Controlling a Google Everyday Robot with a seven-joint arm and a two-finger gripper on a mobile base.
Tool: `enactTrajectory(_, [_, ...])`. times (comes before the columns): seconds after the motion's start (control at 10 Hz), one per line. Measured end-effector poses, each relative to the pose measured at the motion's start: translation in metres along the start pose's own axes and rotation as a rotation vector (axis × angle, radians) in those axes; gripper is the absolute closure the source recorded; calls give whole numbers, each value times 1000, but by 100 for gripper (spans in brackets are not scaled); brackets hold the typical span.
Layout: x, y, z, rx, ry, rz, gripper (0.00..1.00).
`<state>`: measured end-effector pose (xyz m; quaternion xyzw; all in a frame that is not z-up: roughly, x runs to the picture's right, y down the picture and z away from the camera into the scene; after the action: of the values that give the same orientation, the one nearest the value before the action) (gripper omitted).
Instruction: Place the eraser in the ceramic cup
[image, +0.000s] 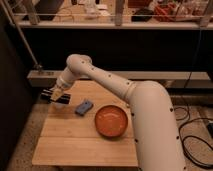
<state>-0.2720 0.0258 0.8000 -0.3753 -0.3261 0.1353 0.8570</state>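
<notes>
A small blue-grey eraser (84, 107) lies on the wooden table (75, 140), just left of the orange bowl. My gripper (54, 96) is dark and hangs at the table's far left corner, a short way left of the eraser and apart from it. It is shut, and I see nothing held in it. The white arm reaches to it from the right, passing above the table's back edge. The ceramic cup is out of view.
A wide, shallow orange-red bowl (111, 121) sits on the table to the right of the eraser. A white ledge (165, 76) runs behind the table, below a dark wall. Cables (192, 135) lie on the floor at the right.
</notes>
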Motion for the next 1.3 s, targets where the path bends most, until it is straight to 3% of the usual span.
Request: enactTrajectory(1.3, [0,5,4,7,-4,16,97])
